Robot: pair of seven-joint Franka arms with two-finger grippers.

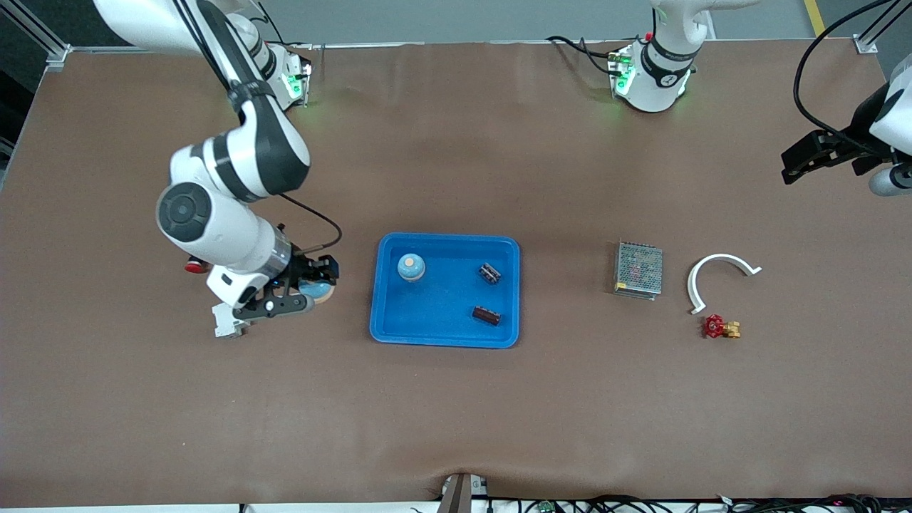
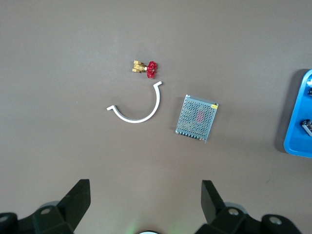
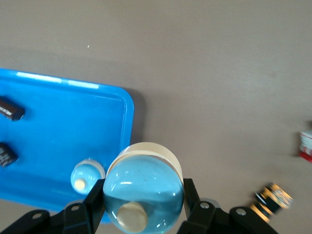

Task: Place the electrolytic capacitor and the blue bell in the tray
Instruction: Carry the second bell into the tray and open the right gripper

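My right gripper (image 1: 313,285) is shut on a blue bell (image 1: 318,291) with a cream base, beside the blue tray (image 1: 442,313) toward the right arm's end of the table. In the right wrist view the bell (image 3: 144,190) fills the space between my right gripper's (image 3: 143,196) fingers. A second blue bell (image 1: 411,267) stands in the tray, with two small dark parts (image 1: 489,273) (image 1: 486,315). A small blurred black and gold part (image 3: 273,197) lies on the table; I cannot tell if it is the capacitor. My left gripper (image 1: 819,153) waits, open and empty, over the left arm's end (image 2: 145,200).
A metal mesh box (image 1: 638,269), a white curved piece (image 1: 721,258) and a red-handled brass valve (image 1: 716,327) lie toward the left arm's end. A white block (image 1: 228,324) and a small red thing (image 1: 194,267) lie by the right arm.
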